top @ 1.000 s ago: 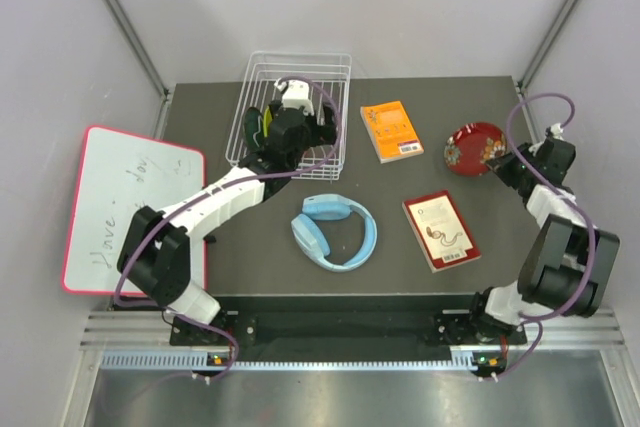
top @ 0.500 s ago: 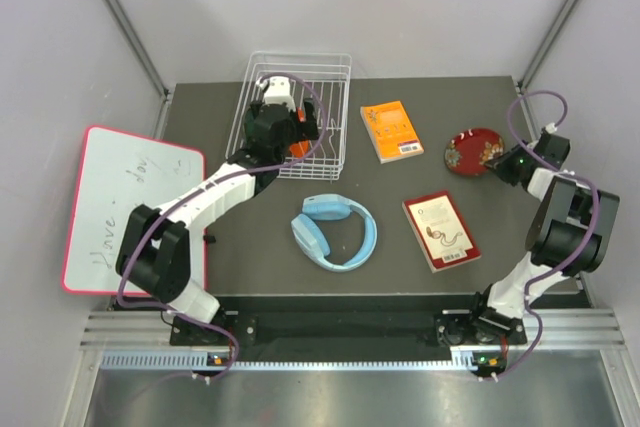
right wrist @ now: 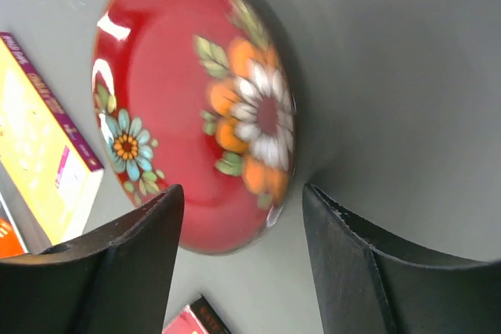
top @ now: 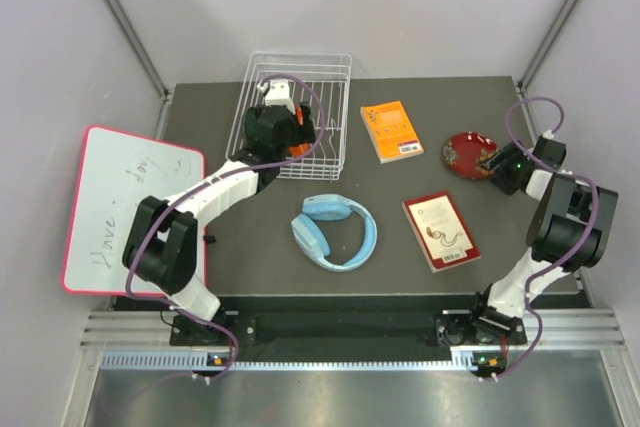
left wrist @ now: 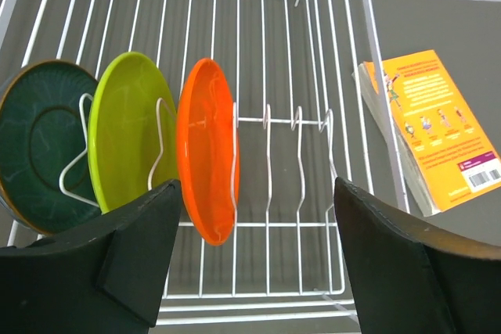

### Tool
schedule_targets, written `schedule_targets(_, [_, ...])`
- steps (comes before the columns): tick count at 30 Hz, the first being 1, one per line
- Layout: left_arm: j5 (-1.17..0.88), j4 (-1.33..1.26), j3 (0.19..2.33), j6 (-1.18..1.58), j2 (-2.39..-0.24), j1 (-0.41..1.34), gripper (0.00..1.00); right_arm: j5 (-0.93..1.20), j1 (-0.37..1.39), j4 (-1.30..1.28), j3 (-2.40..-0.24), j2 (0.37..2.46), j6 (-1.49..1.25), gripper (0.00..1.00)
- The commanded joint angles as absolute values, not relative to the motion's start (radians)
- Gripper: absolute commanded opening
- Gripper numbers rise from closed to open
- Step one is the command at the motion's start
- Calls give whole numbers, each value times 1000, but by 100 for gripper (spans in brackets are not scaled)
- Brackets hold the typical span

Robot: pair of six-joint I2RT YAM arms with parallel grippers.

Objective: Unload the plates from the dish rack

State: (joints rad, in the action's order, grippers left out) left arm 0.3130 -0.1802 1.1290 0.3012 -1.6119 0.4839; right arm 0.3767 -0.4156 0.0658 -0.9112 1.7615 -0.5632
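Observation:
The white wire dish rack (top: 300,57) stands at the back left of the table. In its slots (left wrist: 297,224) three plates stand on edge: dark teal (left wrist: 35,146), lime green (left wrist: 125,131) and orange (left wrist: 205,154). My left gripper (top: 280,127) hovers over the rack, open (left wrist: 254,271). The orange plate's lower rim sits just inside its left finger, untouched. The dark red flowered plate (top: 468,152) lies on the table at the right (right wrist: 196,99). My right gripper (top: 497,165) is beside it, open (right wrist: 243,256), with the plate's near rim between its fingers but free.
An orange book (top: 392,130) lies right of the rack (left wrist: 434,127). A red book (top: 441,230) and blue headphones (top: 335,230) lie nearer the front. A whiteboard (top: 130,209) overhangs the table's left edge. Grey walls close in both sides.
My right gripper has opened and let go of the dark red plate, which now rests on the table. My left gripper has moved farther over the rack, its jaws slightly narrower.

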Motion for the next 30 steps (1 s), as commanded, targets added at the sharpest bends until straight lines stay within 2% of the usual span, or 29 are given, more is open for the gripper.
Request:
schedule_targets(1, [347,-221,1143,296,-1632,477,82,316,-420,43,-885,1634,-545,63])
schedule_targets(6, [379,-242,1193,272,-1704,476,77,272,-417,-41,-847,1444,-525,64])
schedule_targets(14, [449,-227,1294,288,-1851,457,73,235,-345,-161,-809,1157,-492,65])
schedule_targets(15, [452,-221,1301,290,-1861,456,65,232,-338,-170,-804,1113,-489,65])
schedule_targets(17, [462,-224,1302,290,-1877,454,55,225,-321,-201,-790,1059,-485,68])
schedule_targets(18, [465,-224,1301,291,-1879,454,45,224,-318,-206,-785,1045,-485,68])
schedule_targets(20, [469,-232,1293,290,-1881,454,39,219,-310,-216,-769,1008,-486,68])
schedule_targets(21, [477,-232,1292,290,-1878,454,30,218,-307,-218,-762,1000,-486,68])
schedule_targets(24, [502,-232,1289,285,-1870,454,16,201,-293,-230,-755,983,-477,68])
schedule_targets(25, [508,-233,1287,275,-1867,457,5,198,-284,-235,-753,983,-477,68])
schedule_targets(26, [521,-233,1287,269,-1858,459,1,195,-279,-236,-750,985,-476,68])
schedule_targets(30, [598,-270,1266,219,-1838,477,0,187,-256,-236,-736,982,-479,68])
